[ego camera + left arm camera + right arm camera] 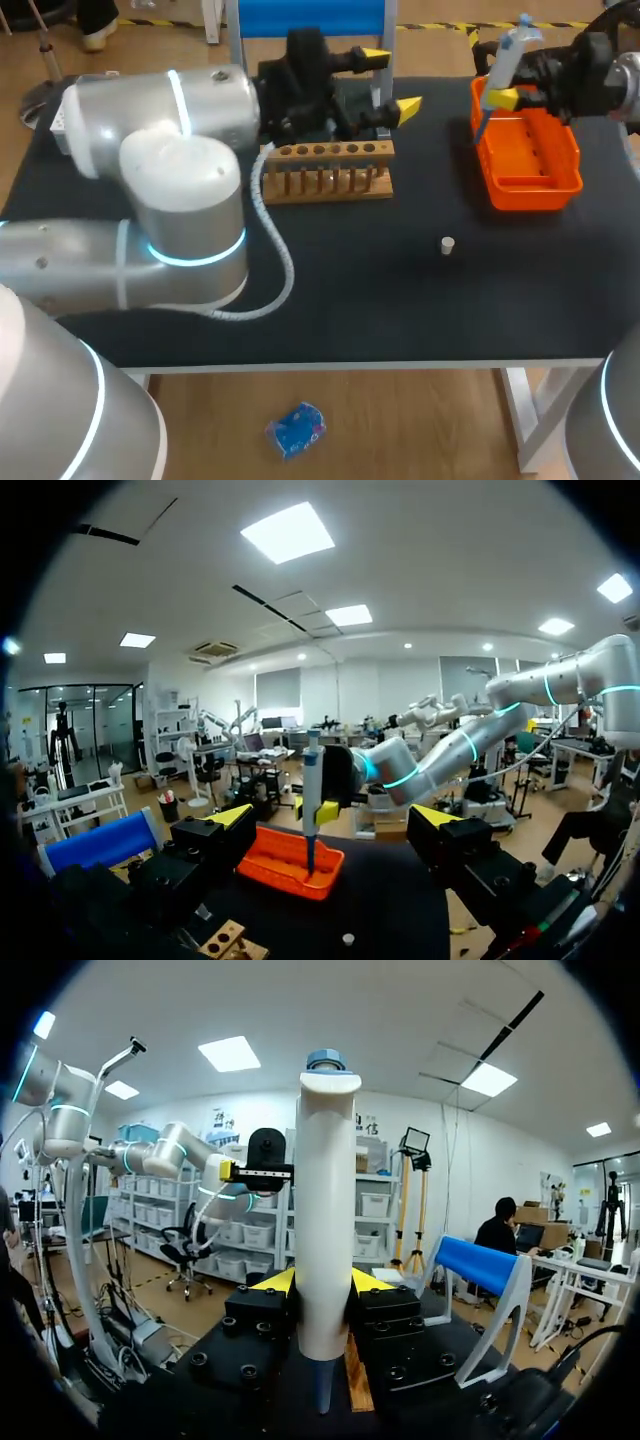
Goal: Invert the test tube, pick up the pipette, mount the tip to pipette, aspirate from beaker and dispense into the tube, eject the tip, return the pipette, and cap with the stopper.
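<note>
**Pipette gripped over the tray, your left end effector released**

Your left arm (160, 180) comes in across the counter (400, 310) and ends behind the wooden rack (325, 152). Its end effector (392, 80) is released: in the left wrist view the two yellow tips stand wide apart with nothing between them. The rack sits just in front of it on the counter, its row of holes facing up. A coiled white cable hangs from the arm and loops down beside the rack's left end.

Further right, the small pale stopper (447, 245) stands alone on the bare counter, well apart from the rack and the orange tray (560, 185).

Your right end effector (322, 1280) is clenched on the pipette (507, 55), one finger on each side of its white body. It holds the pipette nearly upright at the tray's left wall, narrow end down. You cannot tell whether that end touches the tray.
</note>
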Controlling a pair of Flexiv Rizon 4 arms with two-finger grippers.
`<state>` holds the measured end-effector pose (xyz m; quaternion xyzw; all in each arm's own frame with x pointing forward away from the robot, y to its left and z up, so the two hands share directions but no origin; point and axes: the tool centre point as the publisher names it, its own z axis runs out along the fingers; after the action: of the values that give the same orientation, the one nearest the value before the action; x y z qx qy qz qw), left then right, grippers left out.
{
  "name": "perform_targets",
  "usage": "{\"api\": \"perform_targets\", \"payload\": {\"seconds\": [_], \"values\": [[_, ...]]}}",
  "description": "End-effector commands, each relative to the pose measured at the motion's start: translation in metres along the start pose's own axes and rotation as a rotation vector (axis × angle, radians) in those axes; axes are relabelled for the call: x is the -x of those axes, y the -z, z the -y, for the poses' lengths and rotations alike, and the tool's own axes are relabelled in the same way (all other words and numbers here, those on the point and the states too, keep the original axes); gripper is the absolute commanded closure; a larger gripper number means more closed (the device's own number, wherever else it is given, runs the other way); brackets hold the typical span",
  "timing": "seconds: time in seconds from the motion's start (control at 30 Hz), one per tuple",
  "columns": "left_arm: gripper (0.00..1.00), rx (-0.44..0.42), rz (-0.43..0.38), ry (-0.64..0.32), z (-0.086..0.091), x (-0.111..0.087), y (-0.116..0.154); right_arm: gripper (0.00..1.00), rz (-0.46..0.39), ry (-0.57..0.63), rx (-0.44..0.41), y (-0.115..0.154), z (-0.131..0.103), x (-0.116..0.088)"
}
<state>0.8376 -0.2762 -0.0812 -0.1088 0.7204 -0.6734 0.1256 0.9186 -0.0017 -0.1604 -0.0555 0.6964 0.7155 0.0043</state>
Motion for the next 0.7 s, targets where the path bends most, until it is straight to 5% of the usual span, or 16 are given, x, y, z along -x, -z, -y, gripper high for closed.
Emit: {"api": "perform_targets", "payload": {"seconds": [0.03,0.7], "values": [[0.00,-0.084,-0.011,-0.001,-0.0099,0.0027,0.0496,1.00,0.040,0.013,-0.029,-0.0378,-0.0099,-0.0174],[0.00,-0.075,-0.013,-0.009,-0.0138,0.0050,0.0496,1.00,0.037,0.015,-0.025,-0.0424,-0.0109,-0.0194]]}}
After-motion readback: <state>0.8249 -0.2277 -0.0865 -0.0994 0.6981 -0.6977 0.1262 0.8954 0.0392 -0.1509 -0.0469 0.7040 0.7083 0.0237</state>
